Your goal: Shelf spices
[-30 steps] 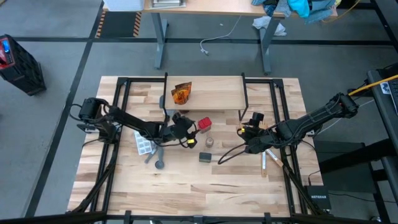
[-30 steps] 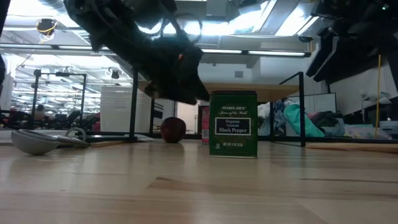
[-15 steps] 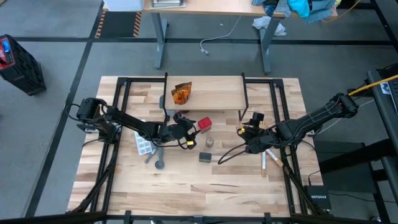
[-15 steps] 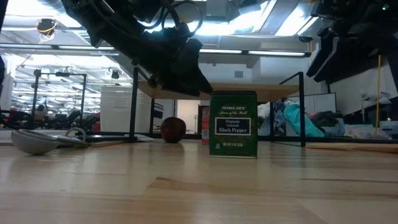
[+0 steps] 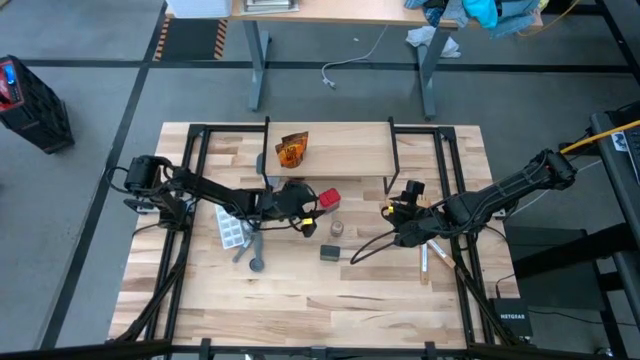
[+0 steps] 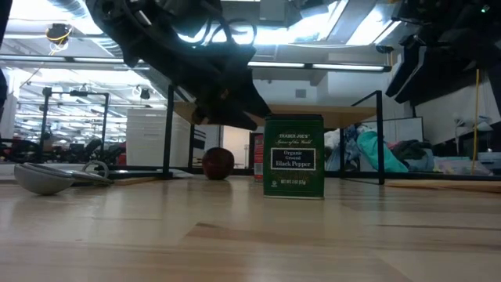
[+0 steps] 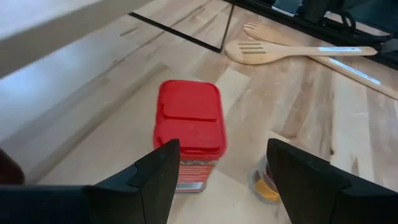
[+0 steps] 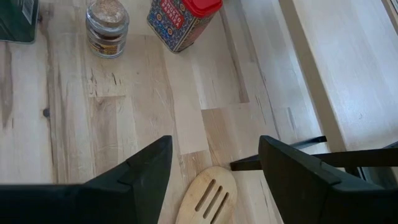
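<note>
The red box [image 7: 188, 134] stands upright on the table just in front of the shelf [image 5: 330, 150]. My left gripper [image 7: 224, 180] is open right before it, fingers aimed at it and slanting down, not touching. A small jar [image 5: 337, 230] and a dark green pepper box [image 6: 293, 157] stand nearer the table's front. An orange packet [image 5: 292, 150] lies on the shelf plank. My right gripper [image 5: 392, 213] hovers open to the right of the spices, above the table, with nothing between its fingers.
A white tray [image 5: 232, 232] and a grey ladle [image 5: 255, 262] lie left of the spices. A wooden slotted utensil [image 8: 208, 199] lies below my right gripper beside a black shelf leg [image 8: 273, 162]. Bare table top stretches along the near edge.
My left gripper has swung round toward the red box and rolled a little, rising slightly; its fingers stay as wide apart as before. The spices have not moved.
</note>
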{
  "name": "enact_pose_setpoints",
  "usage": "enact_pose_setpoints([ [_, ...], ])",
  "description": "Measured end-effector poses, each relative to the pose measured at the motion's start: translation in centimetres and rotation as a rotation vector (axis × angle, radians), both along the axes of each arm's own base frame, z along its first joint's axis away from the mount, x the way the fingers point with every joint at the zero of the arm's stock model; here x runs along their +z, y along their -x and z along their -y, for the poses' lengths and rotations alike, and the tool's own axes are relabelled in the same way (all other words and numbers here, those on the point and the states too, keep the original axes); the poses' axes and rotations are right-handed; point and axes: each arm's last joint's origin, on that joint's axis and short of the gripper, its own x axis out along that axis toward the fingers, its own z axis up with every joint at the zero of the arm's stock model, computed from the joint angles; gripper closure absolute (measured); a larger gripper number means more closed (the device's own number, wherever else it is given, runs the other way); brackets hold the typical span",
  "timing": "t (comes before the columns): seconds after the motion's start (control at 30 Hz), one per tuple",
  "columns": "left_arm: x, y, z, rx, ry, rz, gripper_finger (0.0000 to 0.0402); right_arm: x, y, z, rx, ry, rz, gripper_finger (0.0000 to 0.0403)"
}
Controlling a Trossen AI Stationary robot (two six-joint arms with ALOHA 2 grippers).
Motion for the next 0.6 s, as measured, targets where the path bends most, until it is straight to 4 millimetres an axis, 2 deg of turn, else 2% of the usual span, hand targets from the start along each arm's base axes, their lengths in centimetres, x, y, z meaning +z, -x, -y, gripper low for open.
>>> enact_pose_setpoints([
  [0.4, -0.3, 0.1, -2.2, 0.059, -0.023, -0.033, 0.0153, 0.0, 0.0, 0.0, 0.000, 0.000, 0.001, 0.0157],
  [0.6, -0.3, 0.1, -1.9, 0.055, -0.019, -0.035, 0.0142, 0.0, 0.0, 0.0, -0.001, -0.001, 0.002, 0.0157],
])
